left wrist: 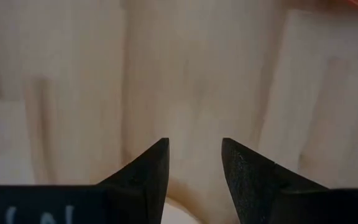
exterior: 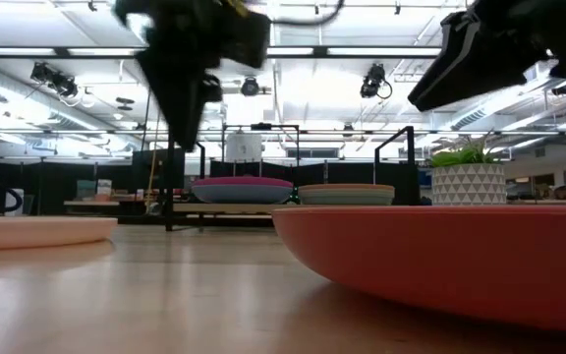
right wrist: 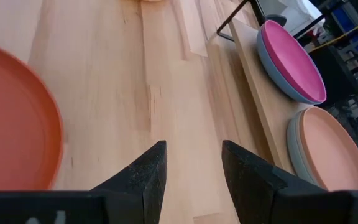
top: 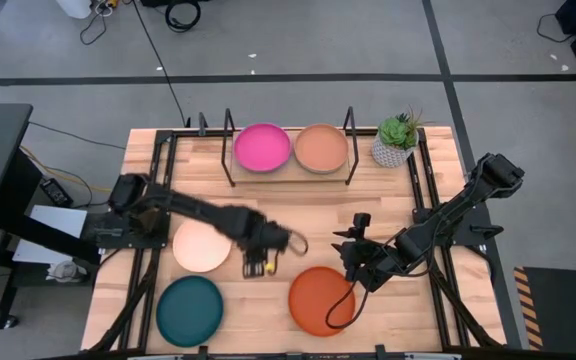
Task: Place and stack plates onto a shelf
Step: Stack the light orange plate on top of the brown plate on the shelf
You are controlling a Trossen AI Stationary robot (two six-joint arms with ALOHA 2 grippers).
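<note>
— Where have the plates got to?

— Two stacks sit on the shelf (top: 290, 172) along the table's (top: 398, 200) far edge. The pink plate (top: 262, 147) lies on a blue one (right wrist: 267, 55), and beside it the tan plate (top: 321, 147) lies on a grey one (right wrist: 295, 149). The two stacks are just beside each other between the black hoops.

— And the rest?

— Three are loose on the table. The cream plate (top: 201, 246) is toward the left edge, the teal plate (top: 190, 309) is near the front left corner, and the orange plate (top: 322, 300) is at the front edge, about the middle.

— What are the arms doing?

— The left gripper (top: 257, 266) hangs over bare wood, between the cream plate and the orange one, just off the cream rim. Its fingers (left wrist: 148, 177) are spread a little with nothing between them. The right gripper (top: 354, 262) is above the table just beyond the orange plate's far rim, tipped over and pointing left across the table. Its fingers (right wrist: 143, 177) are also parted and hold nothing.

— Anything else up there?

— A small potted plant (top: 396, 139) stands in the far right corner, just beside the shelf's right hoop.
</note>
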